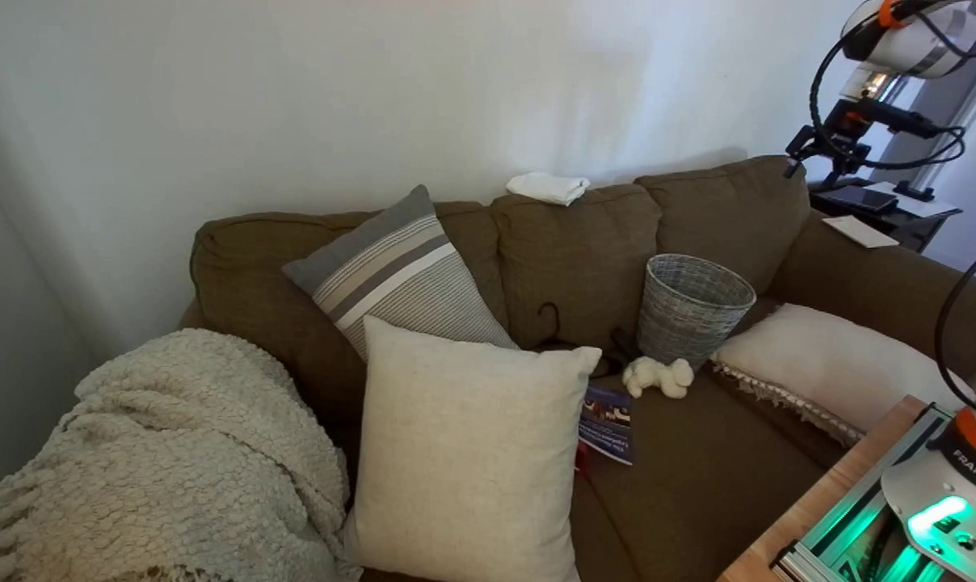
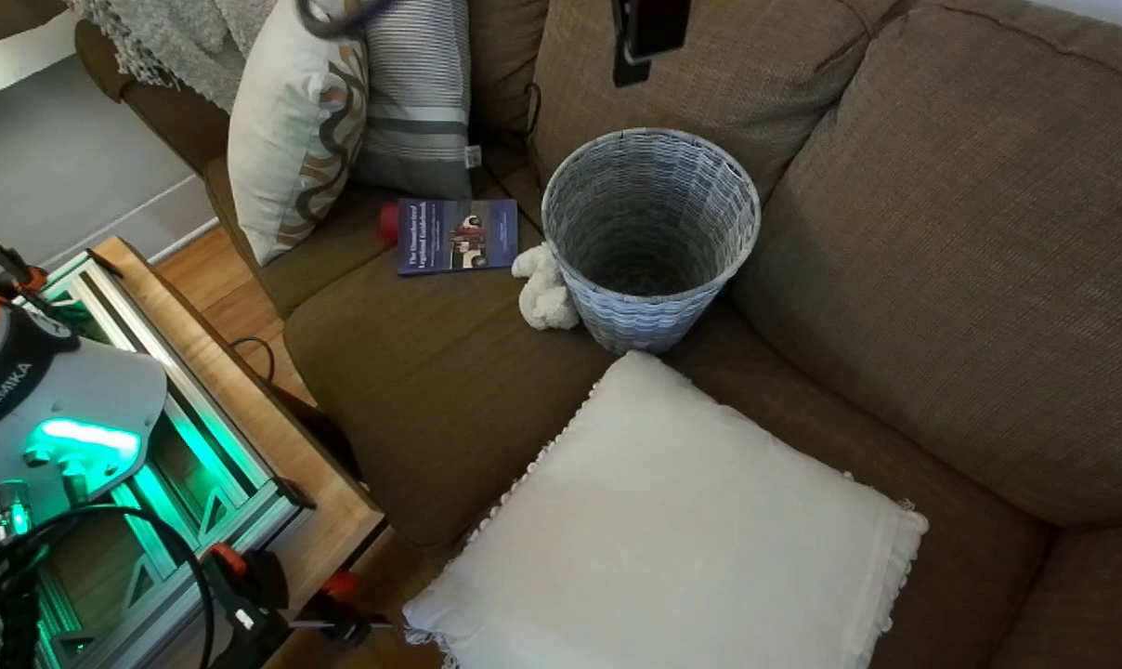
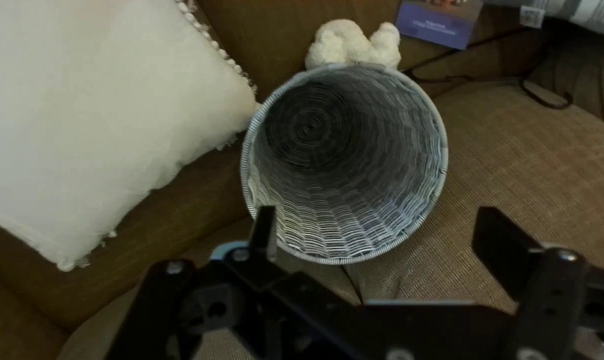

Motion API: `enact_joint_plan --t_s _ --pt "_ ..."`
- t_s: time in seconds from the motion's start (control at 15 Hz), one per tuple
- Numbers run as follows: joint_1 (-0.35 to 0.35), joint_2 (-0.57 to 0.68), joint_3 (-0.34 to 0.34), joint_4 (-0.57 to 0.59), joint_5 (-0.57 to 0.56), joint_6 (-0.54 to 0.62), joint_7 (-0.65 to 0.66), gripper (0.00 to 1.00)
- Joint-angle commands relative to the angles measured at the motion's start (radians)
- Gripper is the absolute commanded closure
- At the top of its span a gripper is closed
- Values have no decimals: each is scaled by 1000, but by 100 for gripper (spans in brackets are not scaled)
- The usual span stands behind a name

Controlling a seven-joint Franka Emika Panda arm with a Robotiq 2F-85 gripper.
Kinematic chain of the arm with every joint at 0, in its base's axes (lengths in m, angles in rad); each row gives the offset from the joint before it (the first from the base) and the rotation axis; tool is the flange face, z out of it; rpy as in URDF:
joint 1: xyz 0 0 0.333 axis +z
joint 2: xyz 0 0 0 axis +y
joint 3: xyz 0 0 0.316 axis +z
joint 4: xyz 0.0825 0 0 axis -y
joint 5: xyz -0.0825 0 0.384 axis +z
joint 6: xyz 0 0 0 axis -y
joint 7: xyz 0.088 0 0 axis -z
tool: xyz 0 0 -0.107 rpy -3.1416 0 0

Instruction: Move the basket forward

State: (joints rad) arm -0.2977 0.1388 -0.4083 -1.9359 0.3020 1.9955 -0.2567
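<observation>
Robotiq gripper (image 3: 378, 231), fingers (image 3: 265, 225) parted and empty, hangs clear of the wicker basket (image 3: 344, 165) on the brown sofa (image 2: 431, 372), beside a plush toy (image 1: 658, 374); misaligned descent could strike the rim (image 3: 332, 260), toppling the basket.

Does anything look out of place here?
Mildly: the basket stands on the sofa, an unusual spot, and what looks like a black clothes hanger lies near it, by the backrest. Nothing looks spilled or damaged.

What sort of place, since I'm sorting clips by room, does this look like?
Most likely a living room in a home: there is a long brown sofa, a striped pillow leaning on its back, and a fleecy cream throw heaped at one end.
</observation>
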Motion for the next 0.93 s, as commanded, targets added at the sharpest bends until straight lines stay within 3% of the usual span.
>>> enact_joint_plan --t_s 0.0,0.13,0.4,0.67,0.87 --pt "-78 232 68 120 210 86 9 0" --pt "-124 356 115 194 268 85 27 0" --pt "-204 561 166 336 261 66 136 0" --pt "-242 709 169 451 201 51 237 0" --pt "-232 835 176 554 159 75 327 0"
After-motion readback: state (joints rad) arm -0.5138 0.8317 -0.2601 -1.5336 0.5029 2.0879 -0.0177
